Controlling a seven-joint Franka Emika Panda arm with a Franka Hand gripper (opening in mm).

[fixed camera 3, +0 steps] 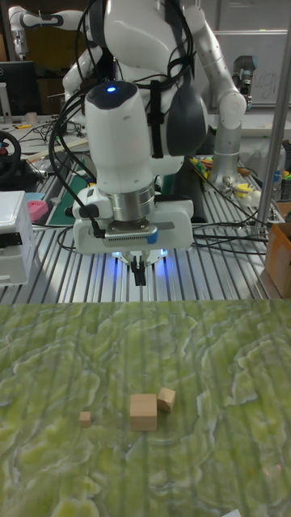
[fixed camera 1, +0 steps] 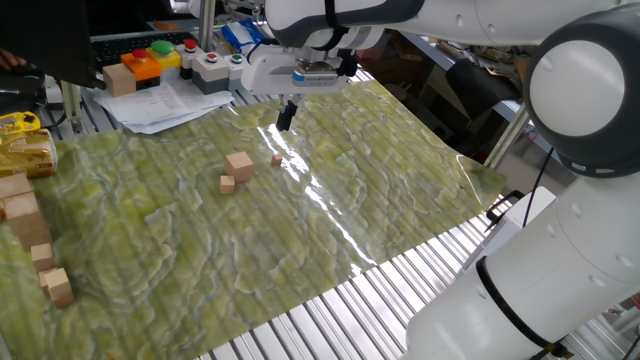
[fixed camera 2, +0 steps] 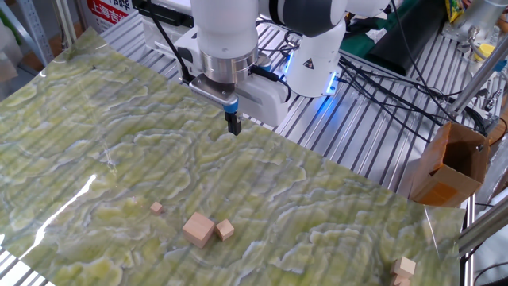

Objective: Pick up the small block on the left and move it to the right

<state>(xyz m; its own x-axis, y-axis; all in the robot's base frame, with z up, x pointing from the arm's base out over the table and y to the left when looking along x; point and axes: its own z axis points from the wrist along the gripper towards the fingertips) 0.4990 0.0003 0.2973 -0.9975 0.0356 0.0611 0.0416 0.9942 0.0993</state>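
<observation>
Tall fixed view: small block [fixed camera 3: 85, 418], tiny light-brown cube.

Matt wooden small block [fixed camera 2: 156, 207] on glossy, wrinkled green sheet [fixed camera 2: 333, 206].

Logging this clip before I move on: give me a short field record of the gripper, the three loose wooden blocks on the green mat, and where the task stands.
gripper: gripper, fingers together, empty, raised above the far edge of the green mat
small block: small block lies alone on the mat, apart from the other two
large block: large block, beside the medium block
medium block: medium block, close against the large block; contact cannot be told
task status: small block not yet picked up
</observation>
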